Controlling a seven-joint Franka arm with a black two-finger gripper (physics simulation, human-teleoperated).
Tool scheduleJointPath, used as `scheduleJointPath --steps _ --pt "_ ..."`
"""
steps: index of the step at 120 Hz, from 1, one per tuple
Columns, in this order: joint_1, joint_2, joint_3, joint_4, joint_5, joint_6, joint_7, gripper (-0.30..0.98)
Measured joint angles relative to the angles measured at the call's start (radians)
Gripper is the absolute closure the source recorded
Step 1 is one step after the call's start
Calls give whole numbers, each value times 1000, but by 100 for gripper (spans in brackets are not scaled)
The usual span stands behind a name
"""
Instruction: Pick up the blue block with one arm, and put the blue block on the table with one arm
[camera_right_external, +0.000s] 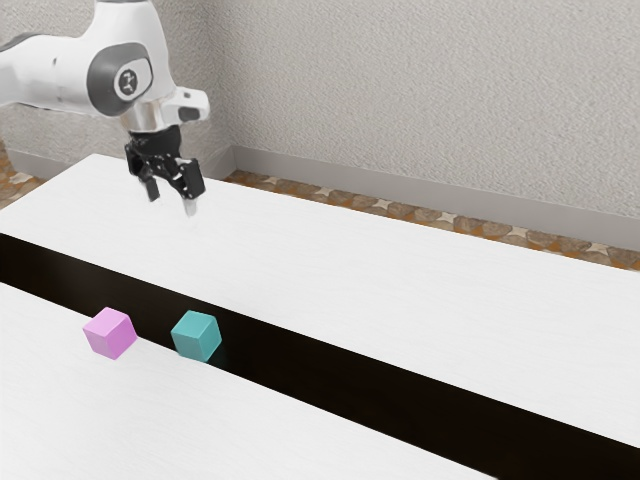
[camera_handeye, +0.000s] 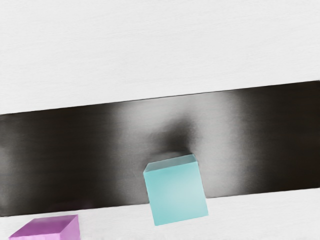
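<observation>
Am holding the gripper (camera_right_external: 171, 200) above the white table (camera_right_external: 400, 280), fingers spread apart, with a gap between them. See the blue block (camera_right_external: 197, 336) on the table, well apart from the gripper, at one edge of the black strip (camera_right_external: 330, 380). In the wrist view, see it overlap both strip and white tabletop. Find the pink block (camera_right_external: 110, 333) near it, not touching, on the white beside the same edge.
</observation>
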Motion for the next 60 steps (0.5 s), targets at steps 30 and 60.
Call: scheduleJointPath --steps 30,60 --pt "-35 -6 -8 256 114 -258 -27 0" --pt "-49 -6 -7 288 181 -417 -60 0"
